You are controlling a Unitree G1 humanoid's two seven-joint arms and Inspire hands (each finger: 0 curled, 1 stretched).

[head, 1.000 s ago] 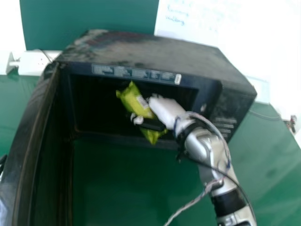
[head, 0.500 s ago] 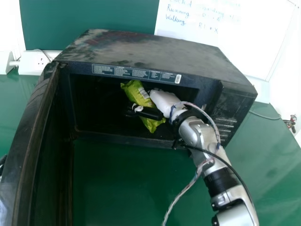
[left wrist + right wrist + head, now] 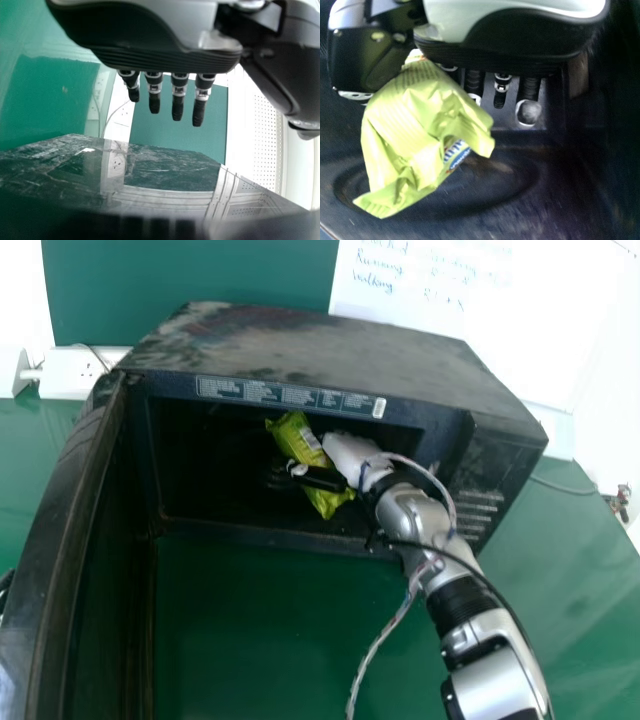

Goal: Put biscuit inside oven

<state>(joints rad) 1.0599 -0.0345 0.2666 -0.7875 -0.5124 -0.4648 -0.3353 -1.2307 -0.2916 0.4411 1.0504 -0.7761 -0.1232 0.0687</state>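
And my right hand (image 3: 350, 455) has the green biscuit packet (image 3: 297, 440) pinched between thumb and fingers, inside the microwave oven (image 3: 310, 350)! Light, slick wrapper, brittle contents, I'd judge; a gentle mid-body hold beats its flimsy ends.

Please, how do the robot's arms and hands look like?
The right arm is silver with black sections, carrying a twisted pale cable and a black one. The right hand has a pale back; the left hand has a silver-and-black shell, ribbed edge and slim dark fingers with silvery bands.
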